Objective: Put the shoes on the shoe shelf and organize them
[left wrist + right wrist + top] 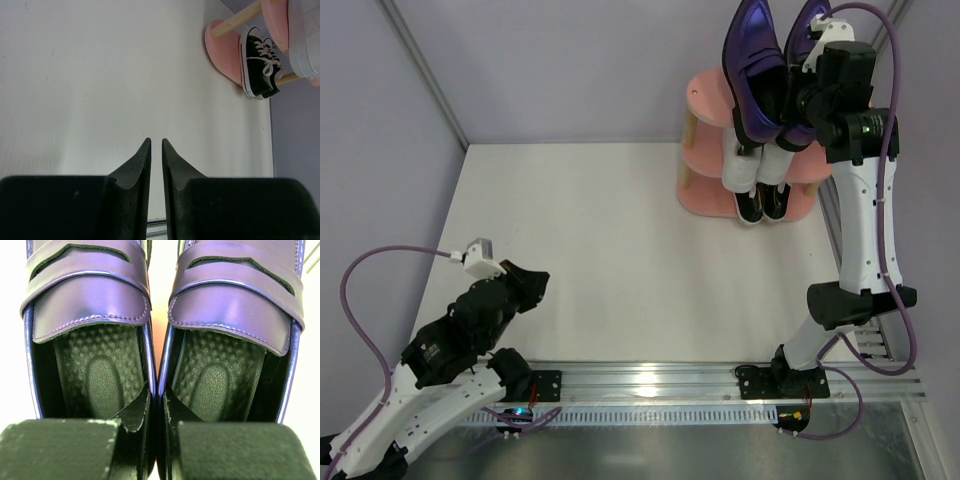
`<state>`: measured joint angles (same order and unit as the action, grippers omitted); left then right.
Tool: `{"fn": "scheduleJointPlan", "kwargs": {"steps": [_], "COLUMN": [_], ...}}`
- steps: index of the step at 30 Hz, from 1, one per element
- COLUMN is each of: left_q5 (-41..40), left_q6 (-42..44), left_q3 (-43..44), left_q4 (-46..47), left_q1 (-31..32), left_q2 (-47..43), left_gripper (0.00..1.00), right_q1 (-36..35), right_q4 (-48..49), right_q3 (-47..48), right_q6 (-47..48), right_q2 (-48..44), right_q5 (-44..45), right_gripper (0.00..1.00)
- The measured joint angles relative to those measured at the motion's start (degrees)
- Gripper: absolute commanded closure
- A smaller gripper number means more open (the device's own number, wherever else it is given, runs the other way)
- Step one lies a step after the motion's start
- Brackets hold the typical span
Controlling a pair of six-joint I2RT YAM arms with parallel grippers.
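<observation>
right claw (pixel 156 392) pinching purple loafers (pixel 767 60), pink shelf (pixel 705 103)

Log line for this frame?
right gripper: shut on loafers | loafers: at shelf top | left gripper: empty | white sneakers: shelved

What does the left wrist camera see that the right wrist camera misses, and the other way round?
Left wrist only: bare white table, the pink shoe shelf with a black sneaker on its lowest board and a white sneaker on the board above. Right wrist only: the purple loafers side by side, one finger inside each, pinching their inner walls together. Both: black gripper fingers at the bottom edge, the left gripper empty, the right gripper holding the loafers.
</observation>
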<state>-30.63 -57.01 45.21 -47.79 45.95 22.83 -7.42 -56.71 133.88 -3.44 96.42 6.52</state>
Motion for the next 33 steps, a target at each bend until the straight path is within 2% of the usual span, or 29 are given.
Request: {"fn": "scheduleJointPlan", "kwargs": {"steps": [19, 21, 22, 24, 26, 28, 29, 33], "left_q5": [0.0, 0.0, 0.0, -0.1, -0.2, -0.2, -0.2, -0.2], "left_q6": [0.0, 0.0, 0.0, 0.0, 0.0, 0.0, 0.0, 0.0], "left_q3": [0.0, 0.0, 0.0, 0.0, 0.0, 0.0, 0.0, 0.0], "left_q4": [-0.1, -0.1, -0.1, -0.1, -0.1, -0.2, -0.2, -0.2], "left_q1": [0.0, 0.0, 0.0, 0.0, 0.0, 0.0, 0.0, 0.0], "left_q2": [0.1, -0.1, -0.2, -0.5, -0.5, -0.5, -0.5, -0.5], "left_gripper": [0.87, 0.87, 0.87, 0.87, 0.87, 0.87, 0.87, 0.87], "right_q1": [0.0, 0.0, 0.0, 0.0, 0.0, 0.0, 0.0, 0.0], "right_q4": [1.2, 1.2, 1.2, 2.8, 6.7, 10.4, 11.9, 14.5], "right_q3": [0.8, 0.7, 0.7, 0.7, 0.7, 0.7, 1.0, 1.0], "right_q6": [1.4, 1.4, 1.4, 1.4, 1.2, 1.2, 1.4, 1.4], "right_q2": [2.1, 2.1, 2.1, 2.1, 2.1, 1.9, 1.8, 0.9], "right_q5": [0.0, 0.0, 0.0, 0.1, 0.2, 0.3, 0.4, 0.7], "right_gripper": [0.96, 0.89, 0.81, 0.74, 0.59, 0.54, 0.48, 0.45]}}
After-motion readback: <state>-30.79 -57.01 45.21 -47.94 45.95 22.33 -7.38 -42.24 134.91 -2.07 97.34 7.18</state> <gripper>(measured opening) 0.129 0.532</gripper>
